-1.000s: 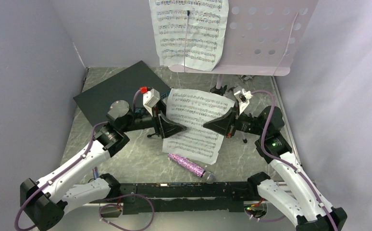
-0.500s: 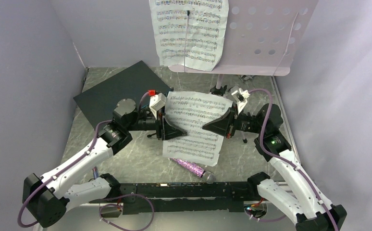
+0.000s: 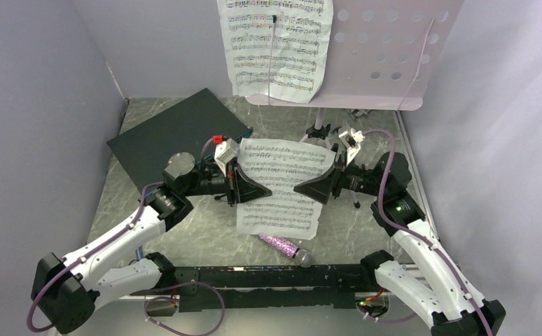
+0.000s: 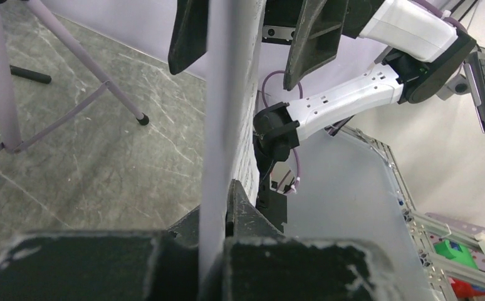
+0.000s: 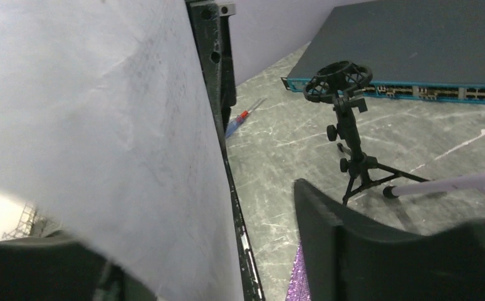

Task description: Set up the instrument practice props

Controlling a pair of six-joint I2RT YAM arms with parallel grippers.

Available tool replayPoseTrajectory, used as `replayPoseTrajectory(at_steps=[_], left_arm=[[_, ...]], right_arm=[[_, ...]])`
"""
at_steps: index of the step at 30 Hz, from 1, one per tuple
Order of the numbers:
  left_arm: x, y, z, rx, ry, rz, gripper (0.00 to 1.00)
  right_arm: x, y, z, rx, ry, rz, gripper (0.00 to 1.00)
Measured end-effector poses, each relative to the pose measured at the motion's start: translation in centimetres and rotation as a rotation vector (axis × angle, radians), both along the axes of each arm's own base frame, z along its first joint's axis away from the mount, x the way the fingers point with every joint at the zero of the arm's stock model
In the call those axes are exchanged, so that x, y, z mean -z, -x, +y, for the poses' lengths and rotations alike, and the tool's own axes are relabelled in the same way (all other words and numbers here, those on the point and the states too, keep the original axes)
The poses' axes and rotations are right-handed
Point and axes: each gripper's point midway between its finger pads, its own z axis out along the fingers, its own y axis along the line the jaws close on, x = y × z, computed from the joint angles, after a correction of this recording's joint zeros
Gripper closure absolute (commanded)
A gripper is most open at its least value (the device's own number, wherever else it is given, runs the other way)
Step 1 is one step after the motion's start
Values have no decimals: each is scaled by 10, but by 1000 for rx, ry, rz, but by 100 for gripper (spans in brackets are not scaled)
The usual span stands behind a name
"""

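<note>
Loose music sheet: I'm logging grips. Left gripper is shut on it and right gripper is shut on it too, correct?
Not quite. The left gripper is shut on the music sheet, but the right gripper is open: the right wrist view shows one finger standing clear of the paper.

sheet-music page [image 3: 280, 183] — matt paper | microphone [image 3: 279, 244] — purple glitter | mic stand [image 5: 351, 139] matt black | table [image 3: 205, 218] smooth marbled grey

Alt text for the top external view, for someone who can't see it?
The left gripper pinches a sheet-music page by its left edge; the right gripper is open at the other edge. Behind, a second page sits on the music stand.
</note>
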Motion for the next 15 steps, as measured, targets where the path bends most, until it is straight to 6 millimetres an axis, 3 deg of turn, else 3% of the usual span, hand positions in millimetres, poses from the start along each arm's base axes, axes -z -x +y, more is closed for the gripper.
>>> replayPoseTrajectory(at_steps=[8, 15], left_arm=[[1, 2, 11, -71, 38, 2, 97], [0, -2, 15, -117, 59, 8, 97]], right_arm=[[16, -8, -4, 62, 38, 37, 2], [21, -8, -15, 145, 68, 38, 0]])
